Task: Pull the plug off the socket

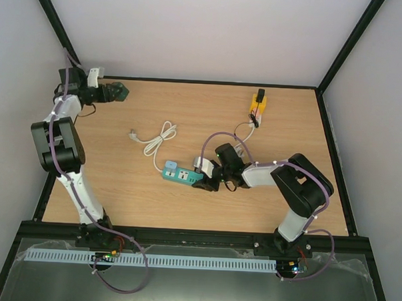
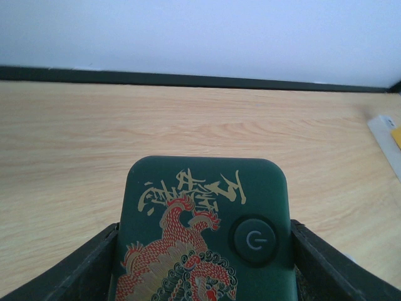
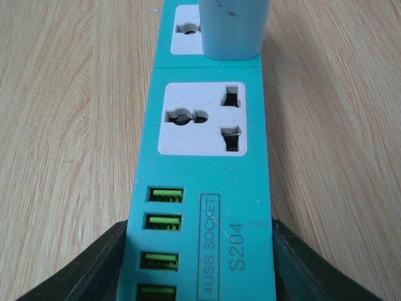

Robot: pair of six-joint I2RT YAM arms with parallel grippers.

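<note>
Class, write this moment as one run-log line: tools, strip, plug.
left tool: shut on green device | right tool: shut on power strip | plug: seated in strip, not yet pulled

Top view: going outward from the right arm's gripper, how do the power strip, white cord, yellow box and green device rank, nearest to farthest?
1. The power strip: clamped in the right gripper itself.
2. The white cord: coiled to the left, a bit farther back.
3. The yellow box: far back, on the right.
4. The green device: far left corner, in the left gripper.
</note>
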